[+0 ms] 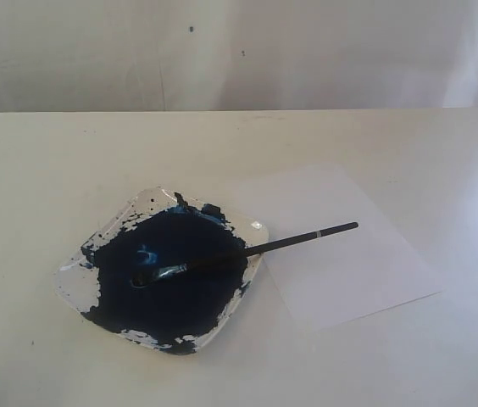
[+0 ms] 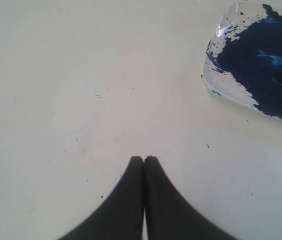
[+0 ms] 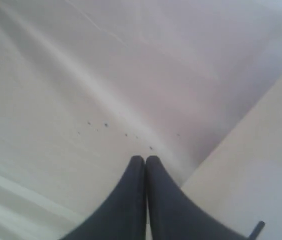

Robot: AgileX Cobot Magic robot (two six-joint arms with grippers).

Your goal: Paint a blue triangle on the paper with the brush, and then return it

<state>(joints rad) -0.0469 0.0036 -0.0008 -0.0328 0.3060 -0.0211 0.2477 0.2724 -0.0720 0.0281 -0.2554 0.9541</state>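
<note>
The brush (image 1: 256, 252) lies with its bristle tip in the dark-blue paint of the clear dish (image 1: 74, 284) and its black handle reaching out over the paper (image 1: 349, 263). The white sheet lies flat to the right of the dish, with no paint mark visible on it. No blue triangle shows in any view. Neither gripper appears in the exterior view. My left gripper (image 2: 144, 159) is shut and empty above bare table, with the dish (image 2: 226, 82) off to one side. My right gripper (image 3: 145, 159) is shut and empty; the handle's end (image 3: 257, 230) shows at the frame's edge.
The cream table (image 1: 69, 170) stretches wide around the dish and paper. A pale wall (image 1: 222, 51) rises behind the table's far edge. The right wrist view looks toward a draped white backdrop (image 3: 81, 75) and a table edge.
</note>
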